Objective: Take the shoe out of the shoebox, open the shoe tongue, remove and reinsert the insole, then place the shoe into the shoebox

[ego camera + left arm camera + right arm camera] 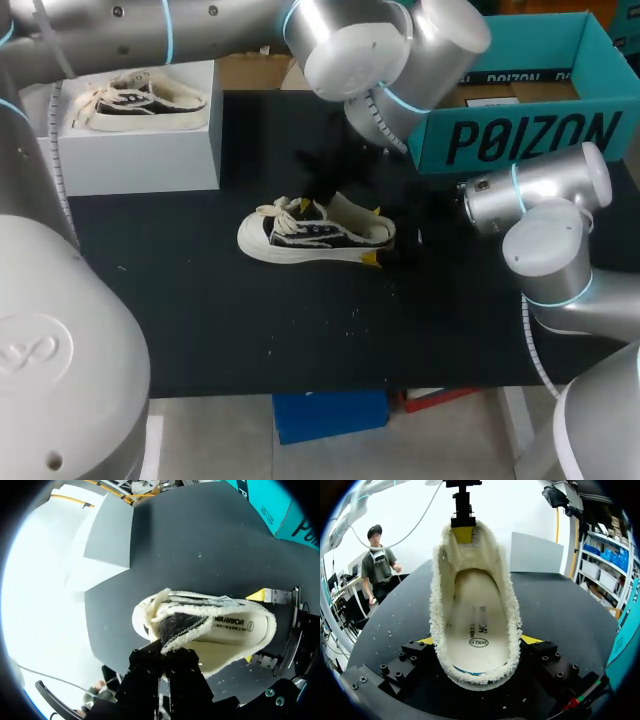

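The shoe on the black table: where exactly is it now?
In the head view the shoe stands near the table's middle, its heel between the right gripper's fingers, left of the teal shoebox.

The shoe [210, 630] lies on the black table [200, 540], its fleece collar open and the printed insole [235, 627] showing. The left gripper [162, 662] pinches the shoe at its tongue, fingers close together. The right gripper [256, 626] has a yellow tip on each side of the heel. A white box [107, 535] and a teal shoebox [280, 515] stand well apart from the shoe.
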You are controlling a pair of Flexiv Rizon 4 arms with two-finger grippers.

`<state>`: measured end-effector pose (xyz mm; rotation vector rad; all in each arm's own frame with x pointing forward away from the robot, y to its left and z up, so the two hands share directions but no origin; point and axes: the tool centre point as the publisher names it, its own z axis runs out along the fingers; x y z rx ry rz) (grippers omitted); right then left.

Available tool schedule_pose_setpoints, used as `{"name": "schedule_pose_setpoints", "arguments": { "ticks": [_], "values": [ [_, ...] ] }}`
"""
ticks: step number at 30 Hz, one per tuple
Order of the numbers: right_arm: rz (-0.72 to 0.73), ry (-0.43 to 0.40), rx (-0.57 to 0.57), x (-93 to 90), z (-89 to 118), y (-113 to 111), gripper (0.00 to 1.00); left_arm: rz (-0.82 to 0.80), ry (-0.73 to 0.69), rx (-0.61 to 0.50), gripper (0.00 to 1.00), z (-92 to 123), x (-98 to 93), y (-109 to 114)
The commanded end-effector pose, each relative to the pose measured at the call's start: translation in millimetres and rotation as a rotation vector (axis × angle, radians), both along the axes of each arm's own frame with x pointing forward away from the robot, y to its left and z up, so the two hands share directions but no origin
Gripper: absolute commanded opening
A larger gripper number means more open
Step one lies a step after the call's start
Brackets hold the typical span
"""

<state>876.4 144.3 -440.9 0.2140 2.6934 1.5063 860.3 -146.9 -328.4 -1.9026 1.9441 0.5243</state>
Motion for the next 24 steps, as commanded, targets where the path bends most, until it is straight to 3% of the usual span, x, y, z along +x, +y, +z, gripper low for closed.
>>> {"name": "schedule_pose_setpoints", "arguments": {
  "ticks": [1, 8, 9, 10, 11, 24],
  "values": [
    [-0.001, 0.001, -0.002, 0.5, -1, 1, 0.00, 0.012, -0.016, -0.005, 0.00, 3, -8.1, 24],
    [-0.001, 0.001, -0.002, 0.5, -1, 1, 0.00, 0.057, -0.004, 0.016, 0.00, -7, -16.5, 51],
    [-0.001, 0.001, -0.002, 0.5, -1, 1, 0.00, 0.071, -0.005, 0.015, 0.11, -7, -17.0, 54],
    [-0.001, 0.001, -0.002, 0.5, -1, 1, 0.00, 0.083, -0.005, 0.011, 0.69, -7, -17.0, 58],
    [-0.001, 0.001, -0.002, 0.5, -1, 1, 0.00, 0.093, -0.010, 0.005, 1.00, -6, -16.9, 61],
    [-0.001, 0.001, -0.002, 0.5, -1, 1, 0.00, 0.157, -0.047, -0.022, 1.00, -5, -12.2, 98]
  ]
}}
